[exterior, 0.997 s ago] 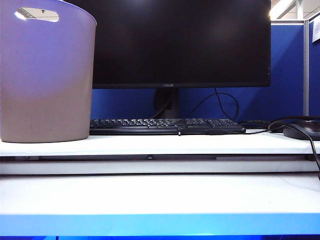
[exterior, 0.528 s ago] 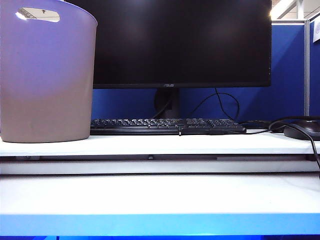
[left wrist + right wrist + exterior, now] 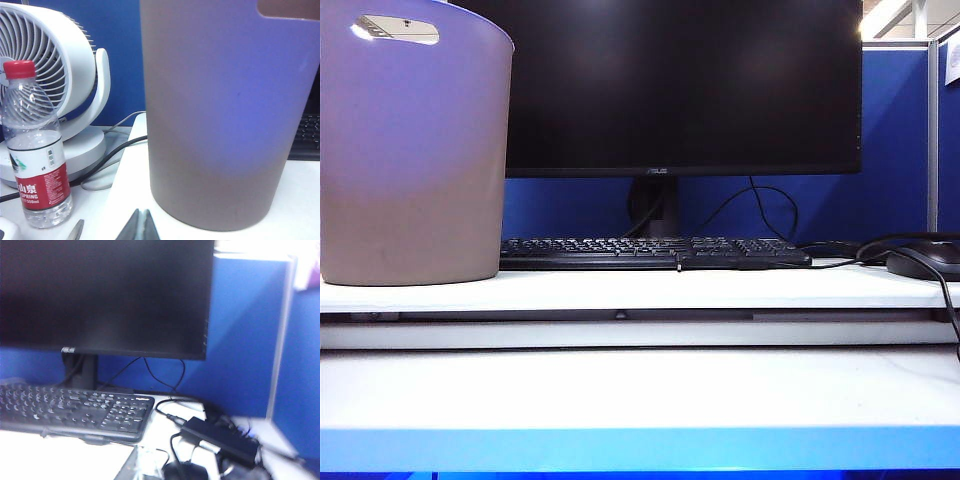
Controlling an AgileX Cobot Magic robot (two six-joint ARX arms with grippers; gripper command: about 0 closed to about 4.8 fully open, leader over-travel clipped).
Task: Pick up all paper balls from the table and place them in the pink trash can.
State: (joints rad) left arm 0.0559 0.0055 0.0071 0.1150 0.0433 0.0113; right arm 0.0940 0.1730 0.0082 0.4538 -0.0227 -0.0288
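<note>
The pink trash can stands on the raised back part of the table, at the far left in the exterior view. It is tall and wide, purple-pink on top and brown lower down, with an oval handle slot near its rim. No paper balls show in any view, and I cannot see inside the can.

Right beside the can lies a black keyboard. Behind the keyboard stands a big dark monitor on a stand, with black cables hanging in front of a blue wall. At the far right sits a black mouse with its cord.

The left gripper is held up in front of the can, back from it. Its two dark tips are pressed together, with nothing between them. Near the can on that side are a white fan and a water bottle with a red cap and red label.

The right gripper does not show clearly in its blurry wrist view. It is clenched. That view looks at the keyboard's end, the monitor and a black power brick with tangled cords.

Neither gripper shows in the exterior view.
</note>
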